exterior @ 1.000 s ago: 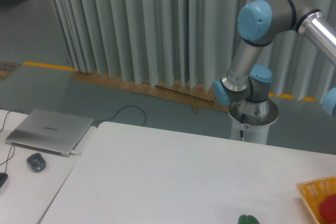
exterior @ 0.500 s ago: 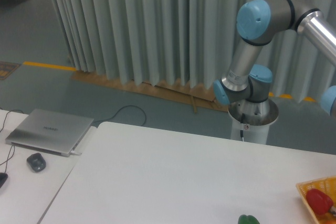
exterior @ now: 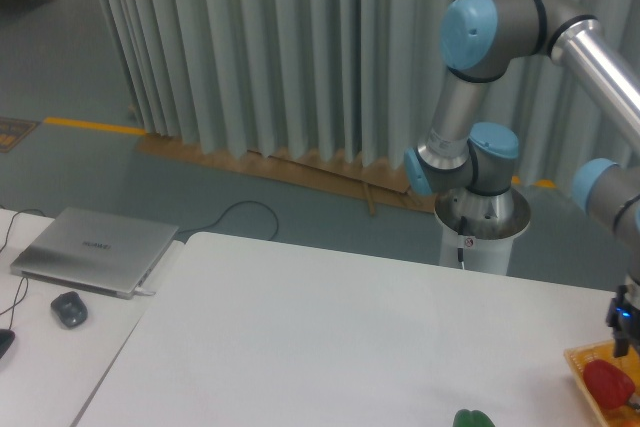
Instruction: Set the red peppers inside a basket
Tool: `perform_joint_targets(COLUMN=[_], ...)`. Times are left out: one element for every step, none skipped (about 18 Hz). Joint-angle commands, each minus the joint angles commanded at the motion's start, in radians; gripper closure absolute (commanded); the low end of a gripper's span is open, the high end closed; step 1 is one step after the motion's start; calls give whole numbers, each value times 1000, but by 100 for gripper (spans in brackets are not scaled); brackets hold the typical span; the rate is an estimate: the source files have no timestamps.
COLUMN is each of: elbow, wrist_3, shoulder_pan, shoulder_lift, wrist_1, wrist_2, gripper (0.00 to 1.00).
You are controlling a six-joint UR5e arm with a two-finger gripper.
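One gripper (exterior: 622,332) hangs at the frame's right edge, only partly in view, so whether its jaws stand wide or narrow cannot be told. Just below it the red pepper (exterior: 607,383) lies inside the yellow-orange basket (exterior: 581,359), apart from the fingertips. Farther down and to the camera's left of the gripper a dark green pepper (exterior: 473,417) sits on the white bench (exterior: 330,337), and well off beyond that lie a closed laptop (exterior: 92,250) and a mouse (exterior: 68,308).

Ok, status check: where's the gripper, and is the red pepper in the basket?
Gripper just above basket, state unclear. Red pepper sitting in the basket. Green pepper on table, outside basket, not in the way.
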Motion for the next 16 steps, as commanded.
perform_joint_targets(elbow=[-6,-8,-9,-14,-17,-34,-44,-48,-48,-52,-54,-60,-71,-78,-89,-97], wrist_3=[-18,-47,-77,-98,-106,-111,-126,-147,-169,-175,-176,-177,-177,-178,-184,-207], shoulder_pan=[-20,-40,-58,-83,-107,-124,-133,-144,-158,-169,-179,-190,-201,-207,-215,-226], shoulder_lift=[8,11,12,14,20,41,64,74,88,103,121,134,144,154,160,169], wrist_1=[-14,-40,-67,-84,-100,-112,-115,-120,-136,-167,-187,-201,-204,-207,-209,-215], wrist_2=[0,0,0,-3,-5,-6,-15,-38,-57,-63,-63,-63,-64,-69,-75,-84], gripper=[0,0,0,0,0,0,0,0,0,0,0,0,0,0,0,0])
